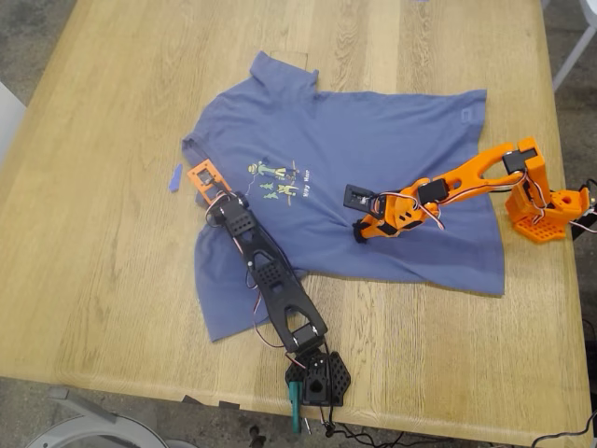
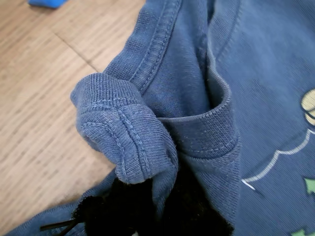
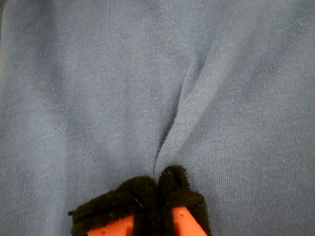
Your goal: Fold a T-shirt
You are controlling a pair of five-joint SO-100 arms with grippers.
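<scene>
T-shirt (image 1: 373, 177) spread on wooden table (image 1: 93, 233). My first gripper (image 1: 216, 191) at collar edge, clamped on ribbed fold, apparently. My second gripper (image 3: 158, 184) pinched shut on mid-shirt fabric ridge.

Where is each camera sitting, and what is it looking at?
Exterior view: high above the wooden table, looking down on the T-shirt and both arms.
First wrist view: on the black arm, looking close at a bunched sleeve hem; my first gripper shows only as dark padding.
Second wrist view: on the orange arm; my second gripper pinches a fold.
All three share the T-shirt.
</scene>
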